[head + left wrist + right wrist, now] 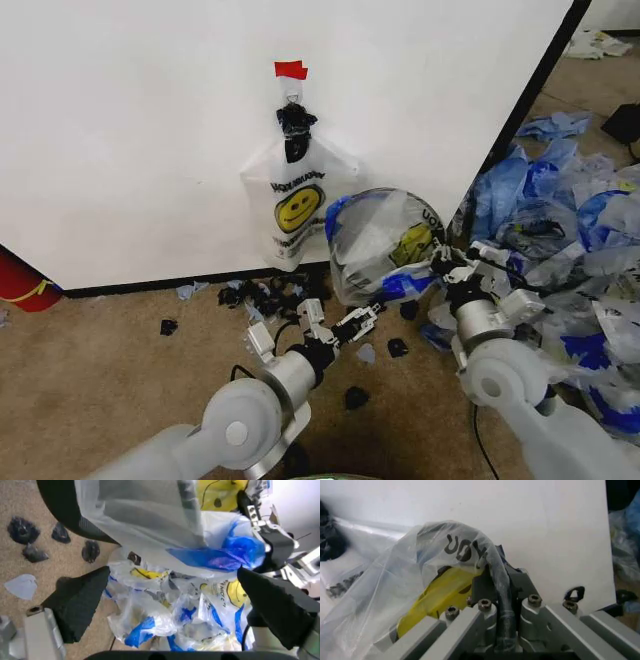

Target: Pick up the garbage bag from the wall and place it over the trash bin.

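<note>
The left hand [340, 322], fingers spread, hovers just short of the trash bin [385, 240], while the right hand [452, 268] pinches a garbage bag [395, 235] half-draped over its rim; I'd pull the film down evenly before releasing.
</note>
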Robot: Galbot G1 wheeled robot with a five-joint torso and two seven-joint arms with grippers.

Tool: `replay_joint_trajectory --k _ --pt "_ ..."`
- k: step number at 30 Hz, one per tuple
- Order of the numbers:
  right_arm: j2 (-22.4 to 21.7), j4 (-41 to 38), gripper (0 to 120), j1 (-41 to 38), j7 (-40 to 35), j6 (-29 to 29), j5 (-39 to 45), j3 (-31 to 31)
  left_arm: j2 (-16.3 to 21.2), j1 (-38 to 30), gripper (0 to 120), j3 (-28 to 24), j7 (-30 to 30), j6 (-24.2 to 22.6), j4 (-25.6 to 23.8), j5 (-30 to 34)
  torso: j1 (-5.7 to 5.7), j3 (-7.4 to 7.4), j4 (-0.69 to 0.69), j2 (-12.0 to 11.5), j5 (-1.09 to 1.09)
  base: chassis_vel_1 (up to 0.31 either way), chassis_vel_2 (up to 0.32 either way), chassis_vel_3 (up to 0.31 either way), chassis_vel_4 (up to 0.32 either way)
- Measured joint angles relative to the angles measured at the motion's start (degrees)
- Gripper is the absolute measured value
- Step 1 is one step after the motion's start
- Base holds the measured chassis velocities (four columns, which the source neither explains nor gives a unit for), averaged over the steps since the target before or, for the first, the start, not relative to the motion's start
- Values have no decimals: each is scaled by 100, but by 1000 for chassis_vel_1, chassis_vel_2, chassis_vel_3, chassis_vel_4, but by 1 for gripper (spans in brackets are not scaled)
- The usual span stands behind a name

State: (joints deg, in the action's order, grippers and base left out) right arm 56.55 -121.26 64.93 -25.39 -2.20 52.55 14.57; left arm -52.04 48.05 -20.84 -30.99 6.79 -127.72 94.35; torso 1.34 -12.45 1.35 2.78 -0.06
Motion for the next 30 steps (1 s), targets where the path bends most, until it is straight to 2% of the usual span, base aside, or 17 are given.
replay_joint_trajectory --k 7,21,30 --pt "31 46 0 -20 47 -9 -99 -44 -103 -80 100 -14 -5 34 234 -20 0 0 0 0 0 0 0 0 0" --pt "-82 64 0 -15 72 -18 -108 16 36 -72 100 149 -14 101 -38 85 0 0 0 0 1 0 0 0 0" --pt "-88 -3 0 -29 72 -19 -109 17 -92 -141 100 104 -38 108 167 109 0 0 0 0 0 0 0 0 0"
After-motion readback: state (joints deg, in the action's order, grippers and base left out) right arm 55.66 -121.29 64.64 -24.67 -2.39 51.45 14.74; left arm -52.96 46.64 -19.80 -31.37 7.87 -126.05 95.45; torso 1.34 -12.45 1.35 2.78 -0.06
